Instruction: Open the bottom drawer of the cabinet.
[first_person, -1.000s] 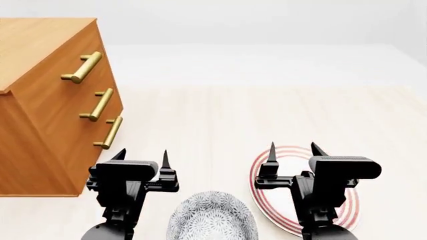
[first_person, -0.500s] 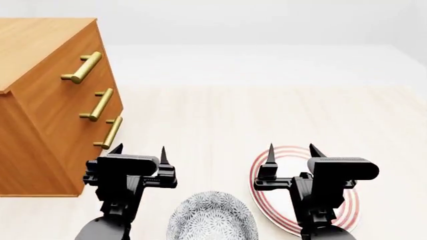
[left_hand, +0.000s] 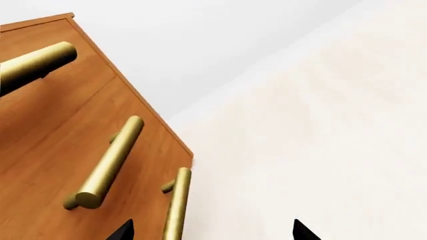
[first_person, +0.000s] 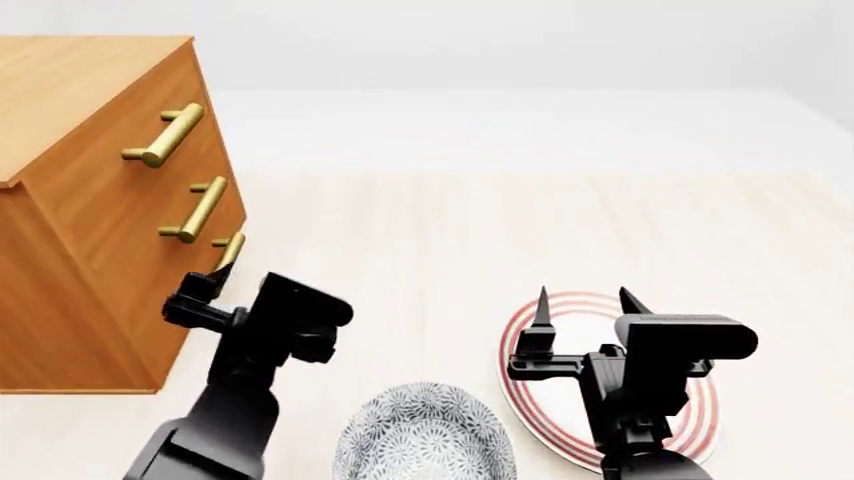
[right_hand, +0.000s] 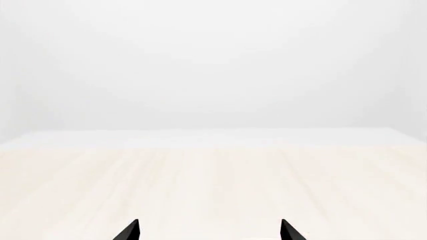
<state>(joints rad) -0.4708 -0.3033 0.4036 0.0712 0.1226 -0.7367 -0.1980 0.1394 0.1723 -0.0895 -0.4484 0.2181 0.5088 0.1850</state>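
On the left of the head view, an orange-brown wooden cabinet (first_person: 94, 200) is seen standing on a pale tabletop (first_person: 534, 230). Three brass bar handles are stacked down its front, and the bottom drawer (first_person: 200, 290) is shown shut, flush with the two above. The left gripper (first_person: 200, 290) is turned toward that drawer, just beside its handle (first_person: 228, 251); in the left wrist view its two black fingertips (left_hand: 120, 231) are spread wide, one close to the handle, nothing held. The right gripper (first_person: 583, 303) is held wide apart and empty above a red-ringed plate (first_person: 527, 400). A patterned grey bowl (first_person: 424, 435) is seen between the arms.
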